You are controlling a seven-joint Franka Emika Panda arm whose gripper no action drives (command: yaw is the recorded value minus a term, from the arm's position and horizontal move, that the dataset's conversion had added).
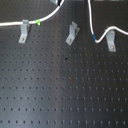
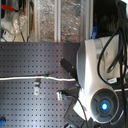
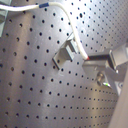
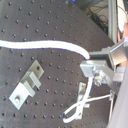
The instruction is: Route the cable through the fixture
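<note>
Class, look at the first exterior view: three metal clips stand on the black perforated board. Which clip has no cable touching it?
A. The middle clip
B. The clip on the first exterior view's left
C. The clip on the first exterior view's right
A. In the first exterior view the cable runs over the left clip and loops at the right clip, while the middle clip stands bare.

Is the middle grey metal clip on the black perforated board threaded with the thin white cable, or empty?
Empty. In the first exterior view the middle grey metal clip stands bare; the thin white cable arcs up out of frame above it.
</note>
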